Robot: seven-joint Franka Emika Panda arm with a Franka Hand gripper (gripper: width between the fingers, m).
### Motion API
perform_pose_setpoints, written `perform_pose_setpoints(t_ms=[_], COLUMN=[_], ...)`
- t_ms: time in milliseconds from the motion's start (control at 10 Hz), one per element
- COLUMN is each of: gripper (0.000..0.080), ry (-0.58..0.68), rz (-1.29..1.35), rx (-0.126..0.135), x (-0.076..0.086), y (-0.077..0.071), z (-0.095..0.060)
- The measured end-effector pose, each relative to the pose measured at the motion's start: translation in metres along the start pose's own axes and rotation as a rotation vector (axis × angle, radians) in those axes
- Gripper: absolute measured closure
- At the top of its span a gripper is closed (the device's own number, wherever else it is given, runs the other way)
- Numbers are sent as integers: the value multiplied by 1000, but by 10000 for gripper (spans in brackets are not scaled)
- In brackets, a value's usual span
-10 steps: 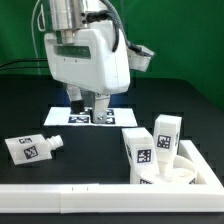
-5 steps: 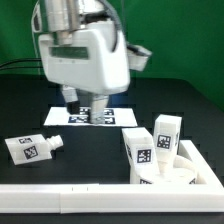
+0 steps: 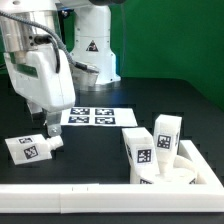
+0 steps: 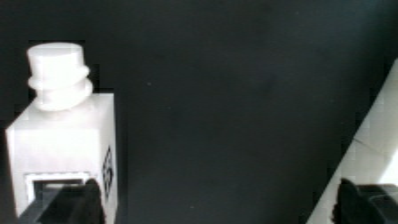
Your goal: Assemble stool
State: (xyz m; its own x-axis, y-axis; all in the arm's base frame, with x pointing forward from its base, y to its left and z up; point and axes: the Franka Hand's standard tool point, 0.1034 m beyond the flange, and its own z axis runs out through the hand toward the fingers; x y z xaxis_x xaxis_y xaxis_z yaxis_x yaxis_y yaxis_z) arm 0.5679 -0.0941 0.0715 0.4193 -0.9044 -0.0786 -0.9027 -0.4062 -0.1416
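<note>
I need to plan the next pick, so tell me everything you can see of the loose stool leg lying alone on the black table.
The loose stool leg is a stubby white block, plastic by its look, with a narrower round peg at one end and a black-and-white square tag on its upward face. It lies on its side on the black table, at the exterior view's left, apart from the other stool parts. The tool hangs just above its peg end; whether it touches cannot be told.

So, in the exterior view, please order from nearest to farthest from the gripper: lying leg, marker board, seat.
1. Lying leg, just beside the gripper, on the view's left.
2. Marker board, middle, farther back.
3. Seat, at the view's right.
</note>
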Motion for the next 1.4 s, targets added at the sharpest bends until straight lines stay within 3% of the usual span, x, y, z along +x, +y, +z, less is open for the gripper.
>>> perform_pose_setpoints(t_ms=[100, 300, 900, 1200, 1400], gripper=[150, 150, 150, 150, 150], ry=[-1, -86, -19, -19, -62], rz=[1, 28, 10, 11, 42], rx=[-1, -36, -8, -9, -12], x=[0, -1, 2, 2, 12], y=[0, 13, 2, 3, 16], z=[0, 0, 2, 2, 4])
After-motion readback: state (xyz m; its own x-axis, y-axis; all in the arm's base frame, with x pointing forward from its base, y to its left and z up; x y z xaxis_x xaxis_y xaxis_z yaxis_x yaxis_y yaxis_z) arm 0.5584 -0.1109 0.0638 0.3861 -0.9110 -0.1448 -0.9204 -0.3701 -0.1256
